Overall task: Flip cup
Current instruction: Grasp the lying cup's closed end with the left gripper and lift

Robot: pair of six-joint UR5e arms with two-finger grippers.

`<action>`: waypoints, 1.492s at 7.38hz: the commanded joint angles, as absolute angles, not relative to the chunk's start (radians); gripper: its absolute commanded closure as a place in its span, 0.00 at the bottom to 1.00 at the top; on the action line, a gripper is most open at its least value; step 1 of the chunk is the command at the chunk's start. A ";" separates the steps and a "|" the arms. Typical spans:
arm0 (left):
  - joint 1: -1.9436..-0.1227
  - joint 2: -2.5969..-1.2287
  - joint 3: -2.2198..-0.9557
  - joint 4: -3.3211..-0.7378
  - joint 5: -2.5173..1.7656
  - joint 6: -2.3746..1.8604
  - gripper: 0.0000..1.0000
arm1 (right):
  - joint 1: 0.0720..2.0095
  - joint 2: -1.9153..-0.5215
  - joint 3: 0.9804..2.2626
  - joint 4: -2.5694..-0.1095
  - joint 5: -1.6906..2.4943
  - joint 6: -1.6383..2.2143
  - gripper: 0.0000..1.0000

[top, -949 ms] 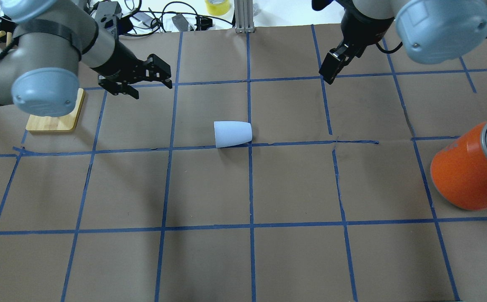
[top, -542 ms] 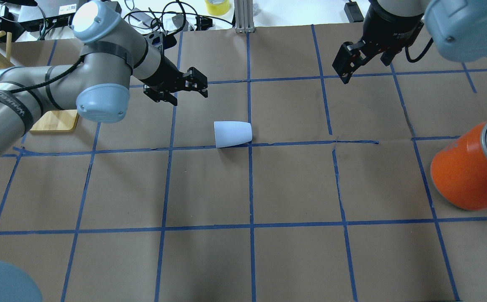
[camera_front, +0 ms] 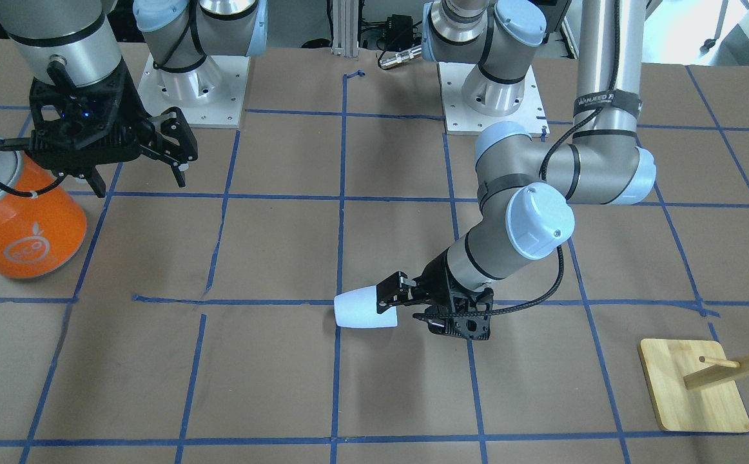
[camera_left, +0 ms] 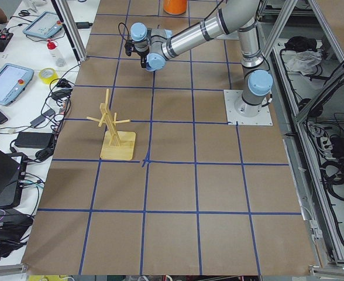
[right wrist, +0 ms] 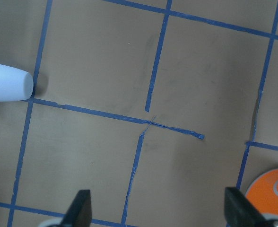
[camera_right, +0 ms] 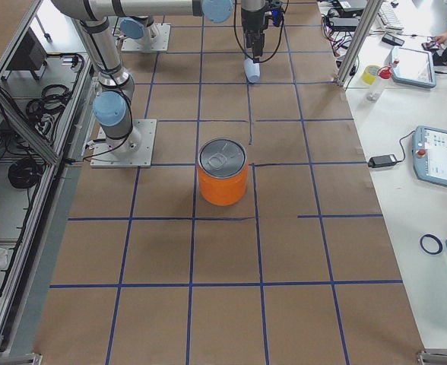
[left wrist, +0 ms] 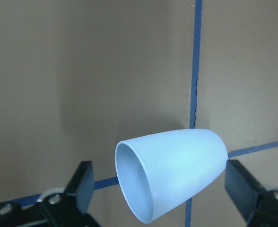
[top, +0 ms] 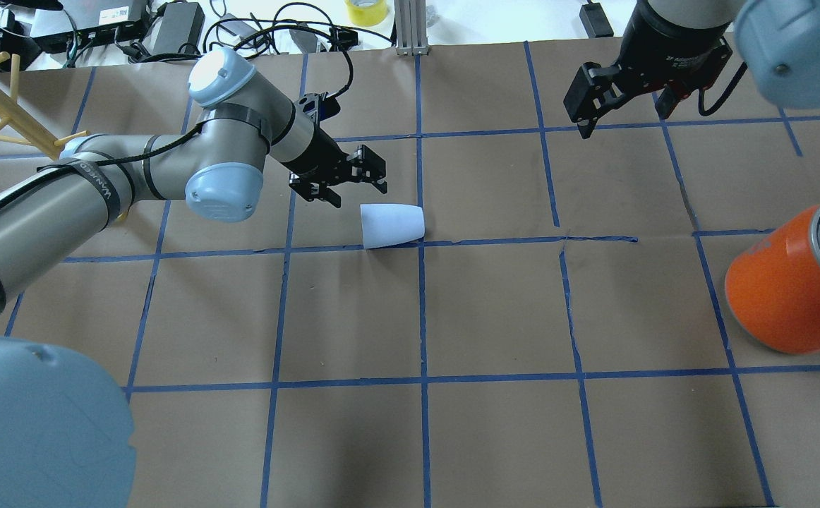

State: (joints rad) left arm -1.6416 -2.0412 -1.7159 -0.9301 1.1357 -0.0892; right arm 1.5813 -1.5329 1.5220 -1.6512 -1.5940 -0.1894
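Here the cup (top: 392,226) lies on its side near the middle of the counter (top: 495,317), well away from every edge. Its narrow closed end rests at a crossing of the blue tape (top: 422,310) lines. Its wide open mouth faces the counter's left edge.

The left claw (top: 360,196) is low at the mouth end of the cup, with its jaws spread wide. In the left wrist view one finger (left wrist: 82,182) shows on each side of the cup's rim and the cup fills the gap between them. Neither finger visibly touches the plastic, and nothing is gripped. The left arm reaches in slantwise from the counter's left side.

The right claw (top: 622,113) hangs high over the right half of the counter, well apart from the cup. Its jaws are also spread wide and hold nothing. Its wrist camera looks straight down on bare paper and tape, with the cup's closed end at that view's left edge.

An orange can (top: 791,282) with a silver lid stands upright near the counter's right edge. A wooden rack (camera_front: 693,386) with pegs on a flat base stands near the left edge.
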 commanded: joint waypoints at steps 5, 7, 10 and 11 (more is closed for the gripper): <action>-1.663 -2.062 -1.713 -0.939 1.057 -0.181 1.00 | 1.559 -1.539 1.528 -1.640 -1.594 -0.156 0.00; -1.660 -2.057 -1.697 -0.927 1.075 -0.187 1.00 | 1.559 -1.539 1.528 -1.641 -1.594 -0.156 0.00; -1.661 -2.054 -1.623 -0.936 1.239 -0.296 1.00 | 1.559 -1.539 1.528 -1.641 -1.594 -0.158 0.00; -1.661 -2.037 -1.620 -0.936 1.242 -0.323 1.00 | 1.559 -1.539 1.528 -1.643 -1.594 -0.158 0.00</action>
State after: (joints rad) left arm -1.6610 -2.0519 -1.6345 -0.9327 1.2081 -0.2871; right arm 1.5585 -1.5386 1.5278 -1.6417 -1.5934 -0.1579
